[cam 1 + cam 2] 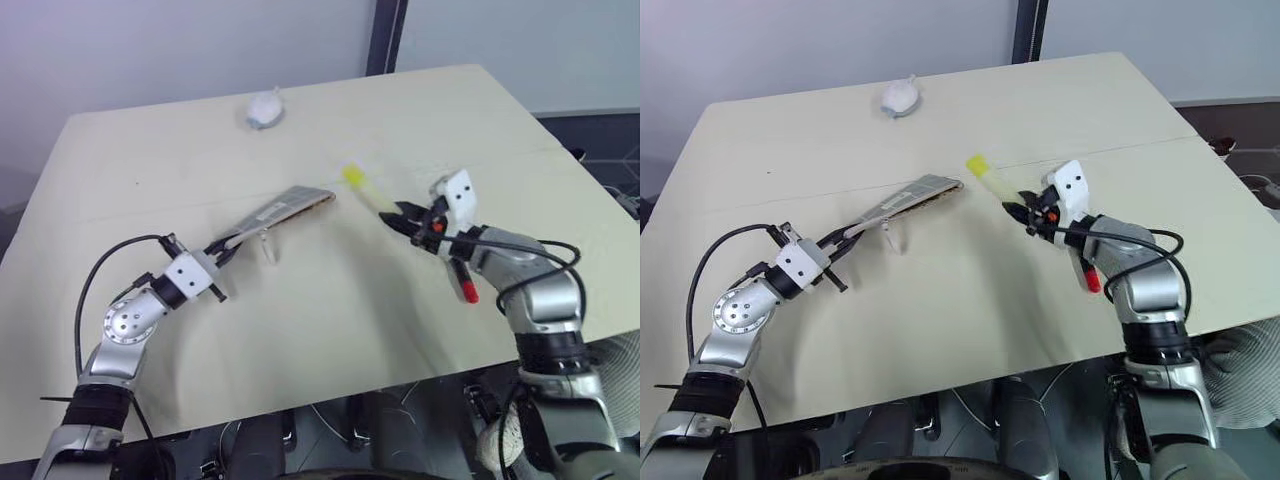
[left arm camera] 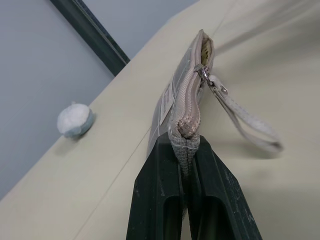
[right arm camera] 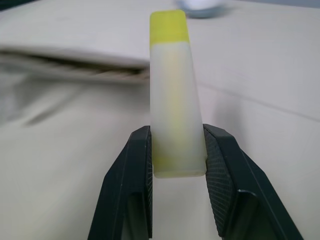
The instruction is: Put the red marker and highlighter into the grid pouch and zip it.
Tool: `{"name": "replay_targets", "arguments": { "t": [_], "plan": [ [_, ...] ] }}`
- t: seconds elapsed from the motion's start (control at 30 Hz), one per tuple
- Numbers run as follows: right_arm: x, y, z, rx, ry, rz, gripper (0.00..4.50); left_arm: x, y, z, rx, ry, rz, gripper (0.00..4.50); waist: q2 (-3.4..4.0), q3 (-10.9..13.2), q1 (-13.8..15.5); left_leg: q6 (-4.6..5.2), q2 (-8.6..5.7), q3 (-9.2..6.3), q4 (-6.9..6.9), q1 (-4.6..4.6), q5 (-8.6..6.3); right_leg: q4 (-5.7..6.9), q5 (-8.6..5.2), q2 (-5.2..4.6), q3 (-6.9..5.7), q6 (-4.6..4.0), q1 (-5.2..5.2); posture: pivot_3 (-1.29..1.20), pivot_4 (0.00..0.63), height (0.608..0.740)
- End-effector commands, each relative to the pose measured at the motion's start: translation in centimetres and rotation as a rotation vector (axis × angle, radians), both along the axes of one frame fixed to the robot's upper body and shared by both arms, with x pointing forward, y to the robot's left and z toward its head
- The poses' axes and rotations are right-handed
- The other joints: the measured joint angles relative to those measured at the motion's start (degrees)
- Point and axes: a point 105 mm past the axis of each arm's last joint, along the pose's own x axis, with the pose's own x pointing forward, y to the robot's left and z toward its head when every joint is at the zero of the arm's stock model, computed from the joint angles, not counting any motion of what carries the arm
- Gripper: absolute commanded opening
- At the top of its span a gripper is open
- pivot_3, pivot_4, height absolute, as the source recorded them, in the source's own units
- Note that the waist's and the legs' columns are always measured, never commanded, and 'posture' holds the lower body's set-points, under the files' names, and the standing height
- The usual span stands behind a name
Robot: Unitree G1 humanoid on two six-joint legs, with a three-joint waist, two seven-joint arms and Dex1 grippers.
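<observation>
The right gripper [image 1: 400,215], centre-right of frame, is clamping the highlighter [image 1: 364,186] by its base; the left gripper [image 1: 222,248] is pinching the grid pouch [image 1: 280,209] shut-jawed at one corner (mouth facing the highlighter). Next comes lining up and sliding it in; the red marker [image 1: 462,281] is lying lower right.

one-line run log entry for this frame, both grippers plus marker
left gripper: shut on grid pouch, lifted | right gripper: shut on highlighter, cap toward pouch | red marker: on table
</observation>
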Motion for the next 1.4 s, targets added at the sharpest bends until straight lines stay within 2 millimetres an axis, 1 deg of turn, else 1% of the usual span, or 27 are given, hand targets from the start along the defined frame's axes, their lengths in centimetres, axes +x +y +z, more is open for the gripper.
{"name": "replay_targets", "arguments": {
  "t": [0.03,0.2,0.3,0.5,0.6,0.7,0.8,0.93,0.97,1.07,1.13,1.2,1.3,1.4],
  "plan": [
    [-1.0,1.6,0.1,-0.078,-0.052,0.089,0.85,0.1,0.1,1.3,-0.011,-0.055,-0.012,0.0,-0.02,0.01,-0.07,0.0,0.01,0.01,0.01,0.02,0.0,0.0,0.0,-0.01,0.0,0.0,0.0,0.0,0.15,0.74],
    [0.0,2.7,-0.1,-0.079,-0.067,0.067,0.85,0.1,-0.2,1.4,0.001,-0.062,-0.032,0.0,-0.07,0.04,0.14,-0.01,0.02,0.0,0.0,0.03,0.0,0.0,0.0,0.0,-0.03,-0.01,-0.01,0.0,0.15,0.74],
    [0.5,2.9,-0.3,-0.094,-0.068,0.058,0.85,0.1,-0.4,1.6,0.003,-0.066,-0.039,0.0,-0.1,0.04,0.21,-0.01,0.0,0.02,0.0,0.0,0.0,-0.03,0.0,-0.02,-0.03,-0.01,0.0,0.0,0.15,0.74],
    [1.1,2.8,-1.0,-0.153,-0.078,0.057,0.85,0.0,-0.7,1.8,0.01,-0.07,-0.051,0.0,-0.13,0.06,0.21,0.02,-0.02,0.05,-0.02,-0.04,-0.01,-0.06,0.0,-0.03,-0.02,-0.01,0.0,0.0,0.15,0.74],
    [1.2,2.9,-1.0,-0.154,-0.083,0.06,0.85,-0.1,-0.8,1.7,0.019,-0.069,-0.057,0.0,-0.13,0.06,0.19,0.02,-0.01,0.06,-0.01,-0.04,-0.01,-0.05,0.0,-0.01,-0.03,-0.01,-0.01,0.0,0.15,0.74],
    [1.0,3.6,-0.7,-0.182,-0.118,0.098,0.85,-0.4,-1.3,1.4,0.067,-0.079,-0.089,0.0,-0.14,0.06,0.19,0.02,-0.01,0.05,0.0,-0.03,-0.01,-0.04,0.0,-0.01,-0.03,-0.01,0.0,0.0,0.15,0.74],
    [0.4,4.5,-0.6,-0.287,-0.187,0.193,0.85,-0.7,-1.9,1.3,0.144,-0.107,-0.136,0.0,-0.13,0.06,0.18,0.02,-0.01,0.05,-0.01,-0.03,-0.01,-0.05,0.0,-0.01,-0.03,-0.01,-0.01,0.0,0.15,0.74],
    [-0.1,5.8,0.0,-0.315,-0.226,0.274,0.85,-0.8,-2.3,1.4,0.187,-0.127,-0.182,0.0,-0.15,0.07,0.19,0.02,0.0,0.06,-0.02,-0.04,-0.01,-0.05,0.0,-0.01,-0.03,-0.01,-0.02,0.0,0.15,0.74],
    [-0.2,6.1,-0.1,-0.353,-0.248,0.305,0.85,-0.9,-2.5,1.6,0.197,-0.135,-0.202,0.0,-0.15,0.07,0.19,0.02,0.0,0.06,-0.01,-0.03,-0.01,-0.05,0.0,-0.01,-0.03,-0.01,-0.02,0.0,0.15,0.74],
    [-0.6,6.5,-0.6,-0.463,-0.303,0.381,0.85,-1.1,-2.9,2.1,0.212,-0.163,-0.246,0.0,-0.15,0.07,0.23,0.02,0.0,0.06,0.01,-0.03,-0.01,-0.05,0.0,-0.01,-0.03,-0.01,0.0,0.0,0.15,0.74],
    [-0.8,7.5,0.2,-0.443,-0.36,0.427,0.85,-1.1,-2.8,2.5,0.212,-0.172,-0.263,0.0,-0.16,0.07,0.21,0.02,-0.01,0.07,0.0,-0.03,-0.01,-0.06,0.0,-0.03,-0.03,-0.01,0.0,0.0,0.15,0.74],
    [-1.0,8.1,0.6,-0.472,-0.436,0.466,0.85,-1.3,-2.9,2.5,0.216,-0.167,-0.289,0.0,-0.17,0.08,0.19,0.02,-0.01,0.08,-0.01,-0.04,-0.01,-0.06,0.0,-0.02,-0.02,-0.01,-0.02,0.0,0.15,0.74],
    [-1.5,8.8,0.6,-0.465,-0.485,0.518,0.85,-1.4,-2.9,2.5,0.191,-0.156,-0.306,0.0,-0.18,0.08,0.19,0.03,-0.01,0.16,0.0,-0.03,0.0,-0.04,0.0,0.02,-0.03,-0.01,0.0,0.0,0.15,0.74],
    [-2.0,9.1,0.0,-0.499,-0.534,0.566,0.85,-1.6,-3.1,2.7,0.172,-0.149,-0.328,0.0,-0.19,0.09,0.2,0.06,-0.01,0.18,0.01,-0.03,0.02,-0.04,0.0,0.02,-0.03,0.0,0.0,0.0,0.15,0.74]
  ]
}}
